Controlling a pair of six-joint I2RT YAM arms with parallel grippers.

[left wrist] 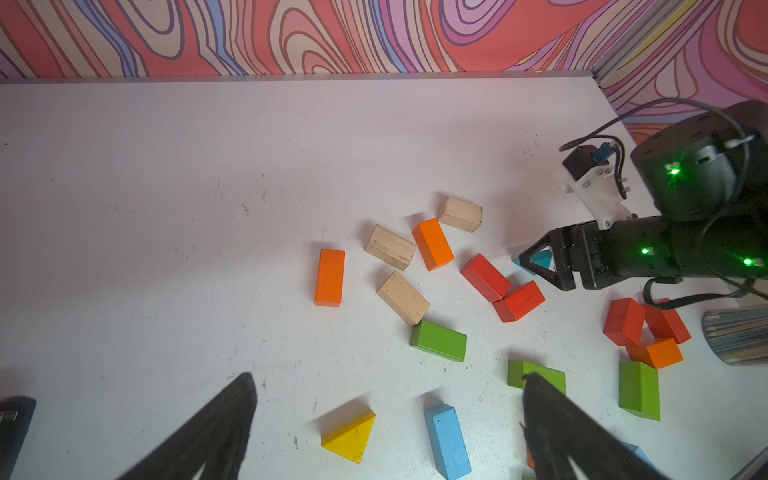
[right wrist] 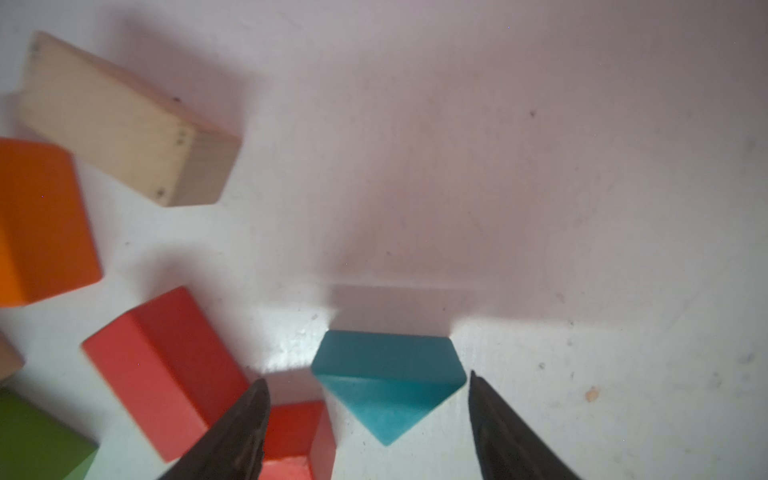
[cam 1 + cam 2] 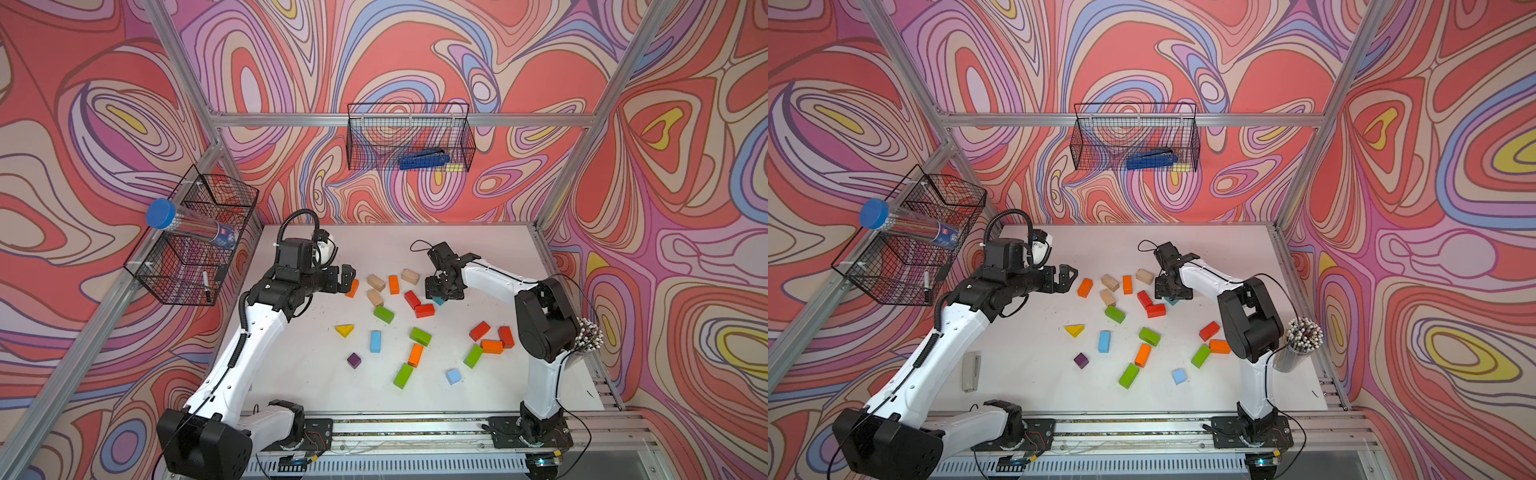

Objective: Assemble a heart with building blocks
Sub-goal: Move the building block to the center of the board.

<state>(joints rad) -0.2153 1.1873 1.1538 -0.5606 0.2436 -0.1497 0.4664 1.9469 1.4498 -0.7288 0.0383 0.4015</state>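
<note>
- The right pincer, at the lower middle of its wrist view, stands open astride the teal triangle. One dark finger is just beside the triangle's edge and the other is clear of it, so nothing is gripped. The triangle rests on the bench.
- That triangle lies just beside two red bricks that meet at a corner in a V. I judge it belongs with them as a first piece of the heart, though no heart outline can be read yet.
- The left pincer is spread wide and empty above bare bench. In a top view it sits left of the cluster, near an orange brick, probably so as not to crowd the other arm.
- The other building blocks lie scattered across the middle of both top views, most of them apart, so the work looks barely begun.
- The bench is white and scuffed with small dark marks. A grey stapler lies at lower left and a cup of pencils stands at the right.
- The walls swirl in red, pink and purple behind an aluminium frame. A wire basket hangs at upper centre and another at the left.
</note>
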